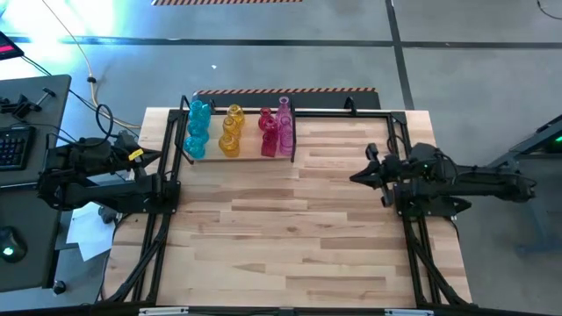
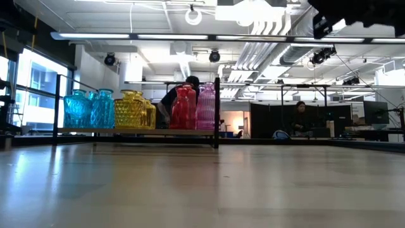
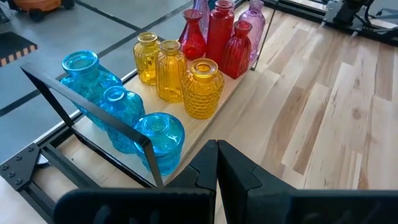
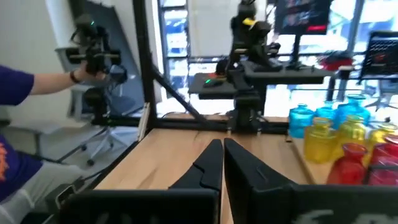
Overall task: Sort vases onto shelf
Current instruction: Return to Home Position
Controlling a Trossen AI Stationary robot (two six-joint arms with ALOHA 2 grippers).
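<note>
The vases [image 1: 237, 132] stand upright on the shelf's wooden plank [image 3: 233, 93] at the table's far left, grouped by colour: cyan [image 3: 112, 106], yellow [image 3: 171, 71], red [image 3: 217, 37], pink [image 3: 252, 22]. In the low view they line up as cyan [image 2: 88, 109], yellow [image 2: 134, 109], red [image 2: 181, 107], pink [image 2: 205, 106]. My left gripper [image 3: 217, 165] is shut, parked at the table's left edge near the shelf's cyan end. My right gripper [image 4: 222, 163] is shut, moving near the right edge [image 1: 358, 175], pointing across the table. Neither holds anything.
The shelf's black rod frame [image 3: 81, 106] stands between my left gripper and the cyan vases. Bare butcher-block tabletop [image 1: 290, 237] stretches between the arms and toward the near edge. A person's arm [image 4: 37, 81] shows beyond the table in the right wrist view; other people sit in the room behind.
</note>
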